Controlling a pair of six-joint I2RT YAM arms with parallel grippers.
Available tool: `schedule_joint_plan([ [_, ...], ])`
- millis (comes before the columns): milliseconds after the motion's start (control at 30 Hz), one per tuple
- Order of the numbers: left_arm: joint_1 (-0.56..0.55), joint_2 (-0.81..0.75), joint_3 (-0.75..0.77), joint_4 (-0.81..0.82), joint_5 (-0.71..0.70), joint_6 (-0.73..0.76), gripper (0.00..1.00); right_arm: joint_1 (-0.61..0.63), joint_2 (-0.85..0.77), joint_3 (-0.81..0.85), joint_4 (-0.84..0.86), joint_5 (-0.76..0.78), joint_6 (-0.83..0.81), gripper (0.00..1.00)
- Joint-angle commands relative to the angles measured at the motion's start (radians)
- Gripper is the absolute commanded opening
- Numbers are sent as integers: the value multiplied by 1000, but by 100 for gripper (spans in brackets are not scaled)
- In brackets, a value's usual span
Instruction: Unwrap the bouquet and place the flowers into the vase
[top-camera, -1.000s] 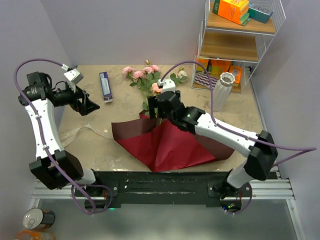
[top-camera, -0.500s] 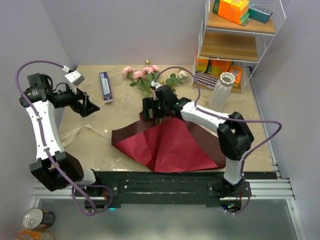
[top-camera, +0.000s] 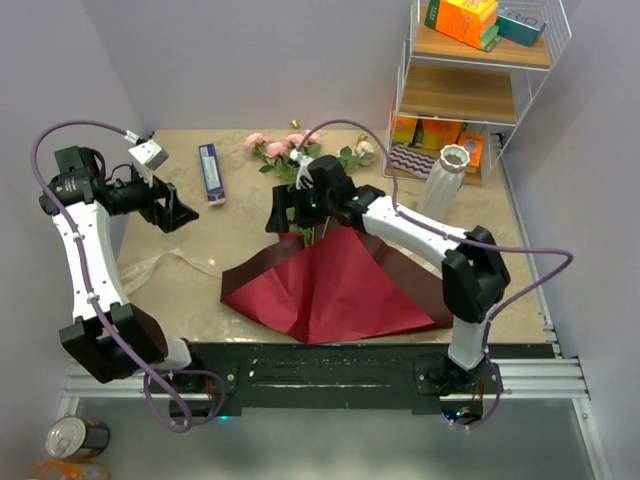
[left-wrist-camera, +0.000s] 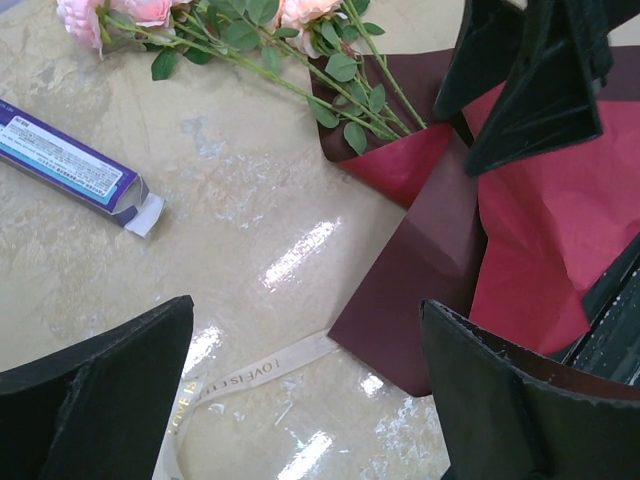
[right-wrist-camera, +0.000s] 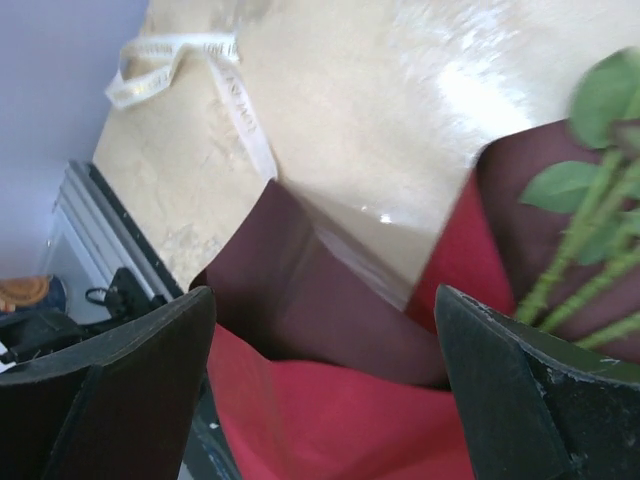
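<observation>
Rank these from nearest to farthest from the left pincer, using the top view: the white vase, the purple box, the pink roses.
1. Purple box, just to the right of the left pincer.
2. Pink roses, back centre.
3. White vase, far right.

The cream ribbon (left-wrist-camera: 255, 368) reads roughly "LOVE IS"; print on the purple box (left-wrist-camera: 70, 165) is illegible.

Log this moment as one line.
left gripper open, aside | right gripper open by stems | paper folded over stems | ribbon loose | flowers outside vase
</observation>
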Motion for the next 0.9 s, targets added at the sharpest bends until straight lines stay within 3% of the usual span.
schedule_joint_plan([
  [0, -25, -30, 7, -18, 4, 19, 99, -148, -175, -80, -28, 79, -47, 94],
  [167, -47, -53, -11, 0, -8, 10, 99, -272, -218, -261, 8, 69, -138, 97],
  [400, -53, -48, -7, -5, -17, 11, 99, -304, -154, -326, 74, -37, -184, 96],
  [467, -53, -50, -7, -5, -25, 16, 99, -305, -116, -318, 72, -127, -201, 93],
  [700, -53, -48, -22, 9, -33, 20, 99, -305, -99, -366, 123, -209, -204, 83],
  [867, -53, -47, -18, 17, -31, 11, 99, -303, -67, -360, 129, -270, -189, 70],
])
